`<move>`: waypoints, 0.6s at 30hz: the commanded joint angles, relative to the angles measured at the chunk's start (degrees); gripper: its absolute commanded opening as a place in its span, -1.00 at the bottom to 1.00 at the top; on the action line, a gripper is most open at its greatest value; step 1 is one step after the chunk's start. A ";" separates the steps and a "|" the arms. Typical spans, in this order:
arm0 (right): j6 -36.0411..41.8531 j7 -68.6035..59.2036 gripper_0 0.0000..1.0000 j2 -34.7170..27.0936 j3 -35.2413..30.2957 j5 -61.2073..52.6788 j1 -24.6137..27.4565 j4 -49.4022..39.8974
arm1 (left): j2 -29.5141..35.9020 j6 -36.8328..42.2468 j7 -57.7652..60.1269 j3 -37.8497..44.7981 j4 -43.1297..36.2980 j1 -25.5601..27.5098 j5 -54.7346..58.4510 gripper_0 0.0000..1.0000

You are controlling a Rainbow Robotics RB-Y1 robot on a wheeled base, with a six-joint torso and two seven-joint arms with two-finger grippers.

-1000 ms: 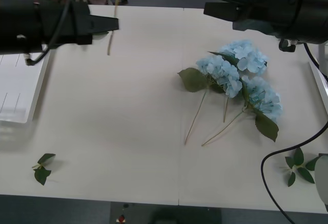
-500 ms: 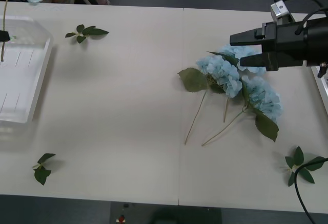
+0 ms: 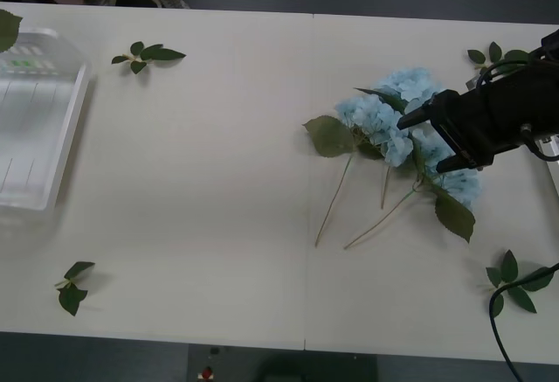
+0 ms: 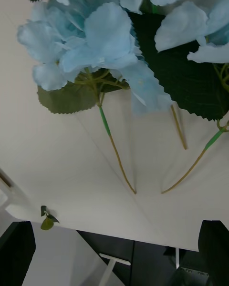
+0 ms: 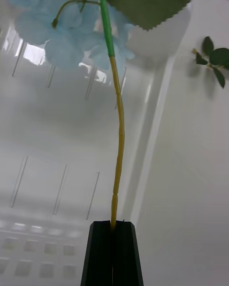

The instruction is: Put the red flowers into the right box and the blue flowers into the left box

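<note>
No legible writing. Left box point(image 3: 39, 128) at 9 o'clock on surface point(image 3: 201, 190). Left end effector point(image 5: 112, 229) clenched on a blue flower's stem point(image 5: 118, 143), head over the box. Right end effector point(image 3: 424, 142) spread wide over blue flowers point(image 3: 384, 124) at 3 o'clock; stems trailing toward 7.

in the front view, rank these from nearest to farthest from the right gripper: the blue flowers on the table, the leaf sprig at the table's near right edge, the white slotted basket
1. The blue flowers: right under the open right gripper, on the table's right half.
2. The leaf sprig: near the table's near right edge.
3. The white slotted basket: across the table at the far left edge.
</note>
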 commanded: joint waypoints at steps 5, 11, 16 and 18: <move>0.37 -11.80 1.00 0.82 7.38 6.74 -0.46 -3.10 | 2.98 -3.44 -1.14 -0.35 -0.55 2.34 -5.37 -1.00; -0.77 -15.76 1.00 1.08 8.53 11.05 5.51 -8.02 | 2.98 -4.23 -1.23 -0.88 -0.46 2.43 -5.37 -0.11; -1.65 -16.37 1.00 0.99 8.26 15.44 8.50 -8.73 | 2.98 -4.23 -1.67 -1.05 -0.55 2.52 -4.76 0.44; -2.80 -16.55 1.00 0.99 8.26 17.55 9.82 -8.73 | 2.98 -4.32 -2.02 -0.97 -0.55 2.52 -4.32 0.53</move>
